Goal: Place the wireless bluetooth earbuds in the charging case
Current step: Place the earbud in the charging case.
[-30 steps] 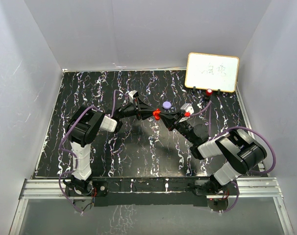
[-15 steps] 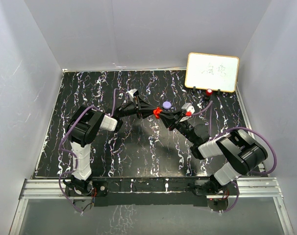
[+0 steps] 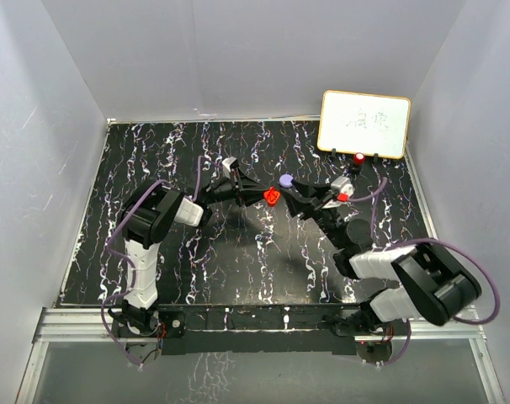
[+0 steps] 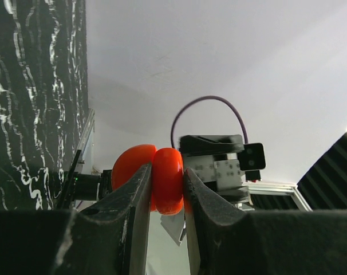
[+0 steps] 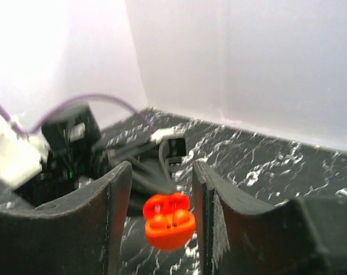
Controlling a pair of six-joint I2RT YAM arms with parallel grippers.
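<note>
My left gripper [image 3: 263, 195] is shut on an open red charging case [image 3: 273, 196] and holds it above the black table. In the left wrist view the jaws [image 4: 167, 169] pinch the case body [image 4: 169, 182], with its lid [image 4: 132, 166] swung out to the left. In the right wrist view the case [image 5: 169, 223] faces me with two red earbuds [image 5: 172, 216] seated in it. My right gripper [image 3: 296, 193] is open and empty, a short way right of the case [image 5: 160, 172]. A purple round case [image 3: 286, 180] lies just behind. I see no lavender earbuds.
A whiteboard [image 3: 364, 124] stands at the back right with a small red object [image 3: 358, 157] at its foot. The black marbled table [image 3: 196, 252] is walled in by white panels on three sides.
My right gripper has pulled back to the right, away from the red case where both grippers met before. The left gripper has kept its hold and shifted only slightly.
</note>
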